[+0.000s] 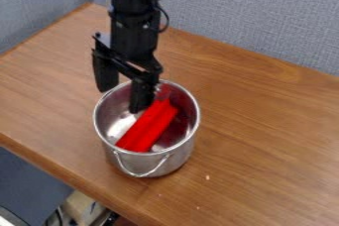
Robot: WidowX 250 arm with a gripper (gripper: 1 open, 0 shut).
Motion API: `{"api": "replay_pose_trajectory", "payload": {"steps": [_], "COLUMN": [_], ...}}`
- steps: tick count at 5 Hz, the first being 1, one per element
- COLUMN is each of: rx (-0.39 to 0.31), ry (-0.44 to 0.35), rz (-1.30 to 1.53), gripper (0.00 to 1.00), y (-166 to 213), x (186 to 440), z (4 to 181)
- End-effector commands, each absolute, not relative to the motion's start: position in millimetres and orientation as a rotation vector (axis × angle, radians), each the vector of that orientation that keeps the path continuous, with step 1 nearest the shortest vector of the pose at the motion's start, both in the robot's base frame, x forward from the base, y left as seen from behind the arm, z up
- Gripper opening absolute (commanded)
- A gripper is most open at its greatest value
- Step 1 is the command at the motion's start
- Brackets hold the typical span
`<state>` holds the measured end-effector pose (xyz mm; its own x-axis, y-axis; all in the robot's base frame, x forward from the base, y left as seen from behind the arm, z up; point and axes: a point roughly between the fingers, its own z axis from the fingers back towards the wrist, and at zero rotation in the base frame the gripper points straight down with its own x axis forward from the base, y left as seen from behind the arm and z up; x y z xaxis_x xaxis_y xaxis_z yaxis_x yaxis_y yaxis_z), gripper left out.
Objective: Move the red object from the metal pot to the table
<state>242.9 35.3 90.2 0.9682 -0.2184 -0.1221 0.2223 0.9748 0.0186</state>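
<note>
The red object [149, 126] lies slanted inside the metal pot [181, 149], one end down toward the front left, the other leaning up at the back right. The pot stands on the wooden table [265, 101] near its front edge. My gripper [126, 71] hangs above the pot's back left rim, open, its black fingers [146, 91] spread with nothing between them. It is lifted clear of the red object.
The pot's thin wire handle [143, 171] hangs at the front. The table's rounded front edge [66, 175] runs close below the pot. A grey wall stands behind the table.
</note>
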Motion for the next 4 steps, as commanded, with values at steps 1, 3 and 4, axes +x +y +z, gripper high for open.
{"api": "replay_pose_trajectory", "payload": {"steps": [1, 3, 4], "rx": [0.051, 0.043, 0.051], "ry": [0.073, 0.086, 0.067], "rz": [-0.256, -0.226, -0.214], "gripper": [1.0, 1.0, 1.0], "y": [49, 58, 62], "x": [246, 256, 249], "z": [107.0, 109.9, 113.9]}}
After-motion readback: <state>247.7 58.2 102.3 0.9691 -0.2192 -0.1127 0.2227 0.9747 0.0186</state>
